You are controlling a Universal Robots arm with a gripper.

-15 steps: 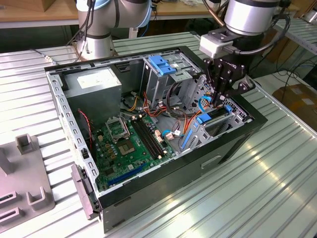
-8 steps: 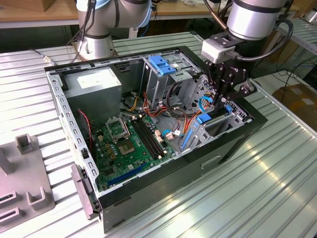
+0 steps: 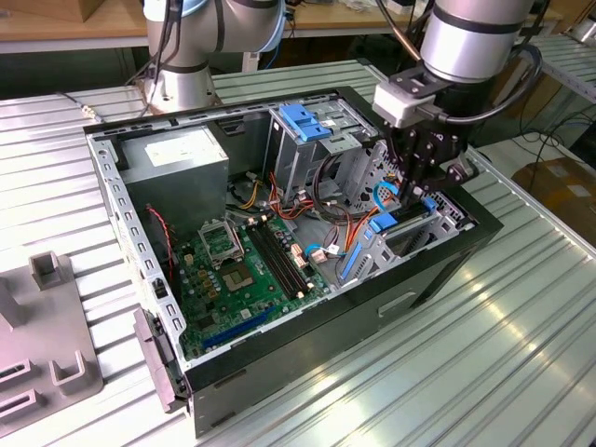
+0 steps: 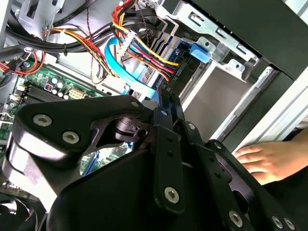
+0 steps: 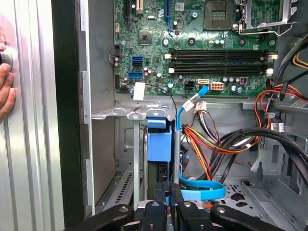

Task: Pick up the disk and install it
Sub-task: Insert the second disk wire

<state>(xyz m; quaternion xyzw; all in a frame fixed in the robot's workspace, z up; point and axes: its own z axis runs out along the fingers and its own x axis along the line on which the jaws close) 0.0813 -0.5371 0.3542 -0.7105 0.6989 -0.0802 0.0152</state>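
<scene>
Presently the black two-fingered tool [image 3: 421, 177], jaws narrowed edge-on around the blue-framed grey metal disk [image 5: 159, 144], holds it upright, long axis pointing down into the metal drive cage [image 3: 410, 233] directly below.

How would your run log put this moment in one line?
gripper | down inside computer case | at drive cage | nearest: disk, blue-framed | person's hand outside case

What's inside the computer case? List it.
Green motherboard, grey power supply, coloured cables, a metal drive cage, and the gripper reaching in. What lies below the gripper is the drive cage.
</scene>
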